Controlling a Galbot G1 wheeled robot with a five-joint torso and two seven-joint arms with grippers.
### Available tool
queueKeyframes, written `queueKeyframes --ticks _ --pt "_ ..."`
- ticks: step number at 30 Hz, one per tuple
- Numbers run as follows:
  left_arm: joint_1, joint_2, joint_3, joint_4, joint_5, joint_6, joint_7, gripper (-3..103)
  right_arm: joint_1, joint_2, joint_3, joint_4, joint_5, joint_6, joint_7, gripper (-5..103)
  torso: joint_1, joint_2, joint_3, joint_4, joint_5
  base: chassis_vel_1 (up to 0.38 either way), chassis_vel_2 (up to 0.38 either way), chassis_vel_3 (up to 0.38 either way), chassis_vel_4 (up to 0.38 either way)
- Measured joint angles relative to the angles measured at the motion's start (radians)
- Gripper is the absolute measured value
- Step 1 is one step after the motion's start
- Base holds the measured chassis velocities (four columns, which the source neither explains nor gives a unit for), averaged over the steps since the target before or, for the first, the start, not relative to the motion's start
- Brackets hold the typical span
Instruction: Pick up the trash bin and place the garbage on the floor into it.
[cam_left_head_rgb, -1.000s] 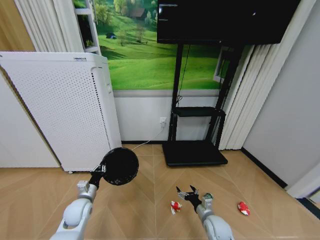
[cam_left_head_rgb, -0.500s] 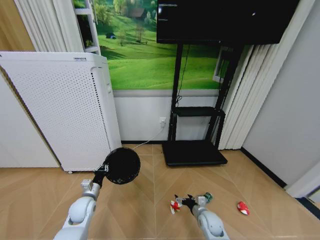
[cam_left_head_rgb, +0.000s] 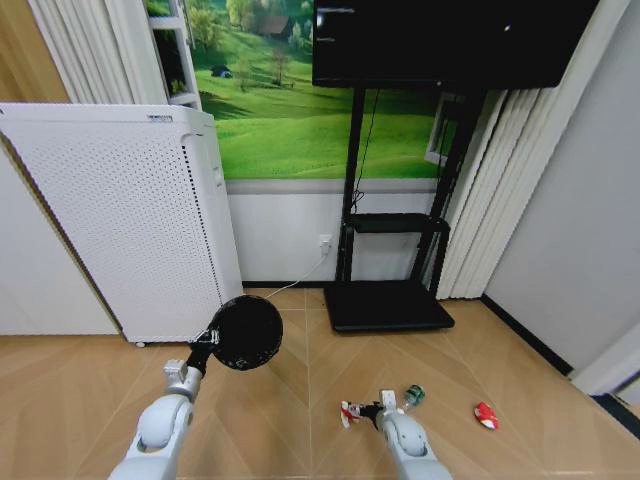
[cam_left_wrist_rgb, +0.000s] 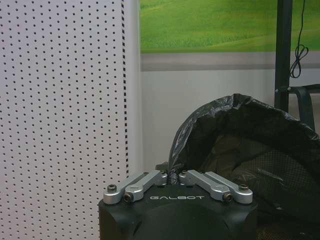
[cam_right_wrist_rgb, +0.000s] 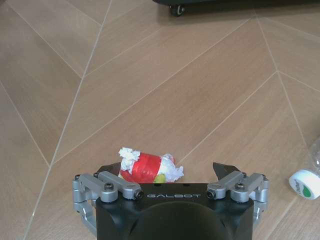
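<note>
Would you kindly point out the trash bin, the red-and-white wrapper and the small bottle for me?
trash bin (cam_left_head_rgb: 247, 333), head view, on its dark round body.
red-and-white wrapper (cam_right_wrist_rgb: 148, 167), right wrist view, on its red middle.
small bottle (cam_left_head_rgb: 414, 396), head view, on its green-and-white end.

The head camera looks forward and down from above both arms across the wooden floor (cam_left_head_rgb: 300, 400) to the far wall. The left wrist camera looks level along its gripper (cam_left_wrist_rgb: 175, 176), close behind the trash bin (cam_left_wrist_rgb: 250, 150), facing the white perforated cabinet (cam_left_wrist_rgb: 60, 100) and the wall, all shared with the head view. The right wrist camera points steeply down from close above the floor at the red-and-white wrapper (cam_right_wrist_rgb: 147, 166), which the head view shows too.
</note>
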Motion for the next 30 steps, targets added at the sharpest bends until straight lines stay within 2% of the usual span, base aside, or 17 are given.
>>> queueKeyframes --ticks 3,6,9,18,30 --pt "0.004 0.0 -0.003 -0.007 -0.001 0.004 -0.002 4 0.008 0.001 -0.002 -0.013 0.0 0.003 -0.001 100 0.0 0.0 0.0 0.0 0.0 0.0 0.0 0.0 0.0" --pt "0.031 0.004 -0.012 -0.037 -0.003 0.015 -0.009 4 0.035 0.01 -0.004 -0.063 -0.019 0.047 -0.004 100 0.0 0.0 0.0 0.0001 0.0 0.0 0.0 0.0 0.0" --pt "0.044 0.001 -0.025 -0.052 -0.003 0.017 -0.01 4 0.045 0.012 -0.009 -0.084 -0.024 0.06 -0.004 100 0.0 0.0 0.0 0.0001 0.0 0.0 0.0 0.0 0.0" --pt "0.076 -0.003 -0.068 -0.071 -0.005 0.018 -0.004 4 0.044 0.02 -0.019 -0.092 -0.031 0.024 0.004 100 0.0 0.0 0.0 0.0001 0.0 0.0 0.0 0.0 0.0" --pt "0.064 0.011 -0.074 -0.068 -0.008 0.018 0.007 4 0.084 0.056 0.012 -0.196 -0.099 0.062 0.004 100 0.0 0.0 0.0 0.0001 0.0 0.0 0.0 0.0 0.0"
